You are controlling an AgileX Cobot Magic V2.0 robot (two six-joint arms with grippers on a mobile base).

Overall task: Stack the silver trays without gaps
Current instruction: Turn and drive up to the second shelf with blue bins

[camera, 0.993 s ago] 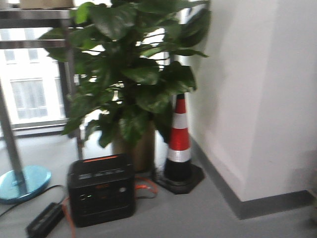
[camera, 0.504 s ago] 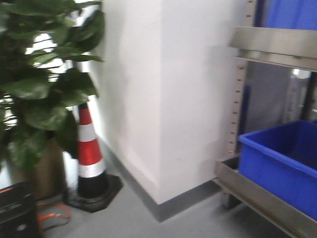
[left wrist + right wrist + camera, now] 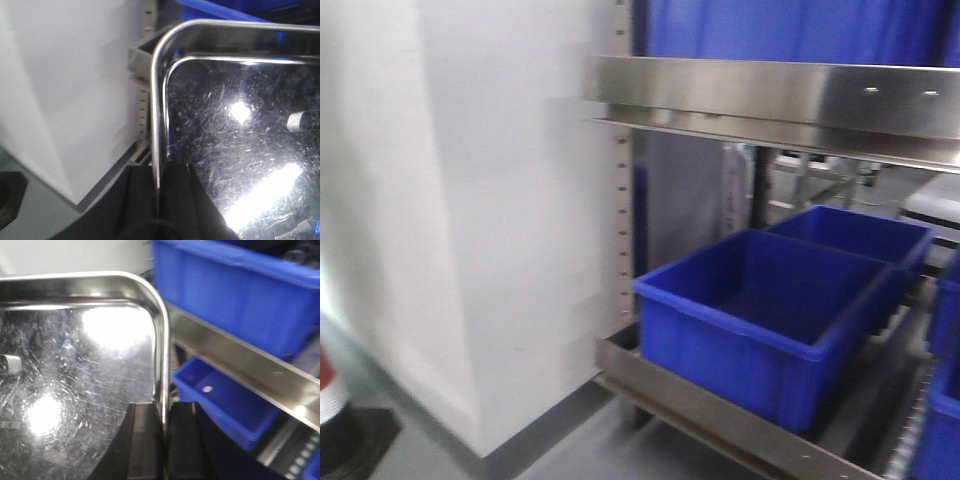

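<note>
A shiny silver tray [image 3: 235, 130] with a scratched bottom fills the left wrist view. My left gripper [image 3: 158, 172] is shut on its left rim. The same kind of silver tray [image 3: 75, 370] fills the right wrist view, and my right gripper [image 3: 163, 412] is shut on its right rim. The tray hangs in the air in front of a shelf unit. Neither tray nor grippers show in the front view.
A steel shelf rail [image 3: 770, 95] crosses the top of the front view. Blue bins [image 3: 770, 310] stand on the lower shelf [image 3: 700, 400]. A white wall corner [image 3: 470, 220] is at the left, with a traffic cone base [image 3: 340, 430] at the floor. Blue bins [image 3: 235, 290] also show behind the tray.
The front view has swung right: the plant and black box have slid out to the left, the cone partly so, and the white wall corner, shelf unit and blue bins have come into view.
</note>
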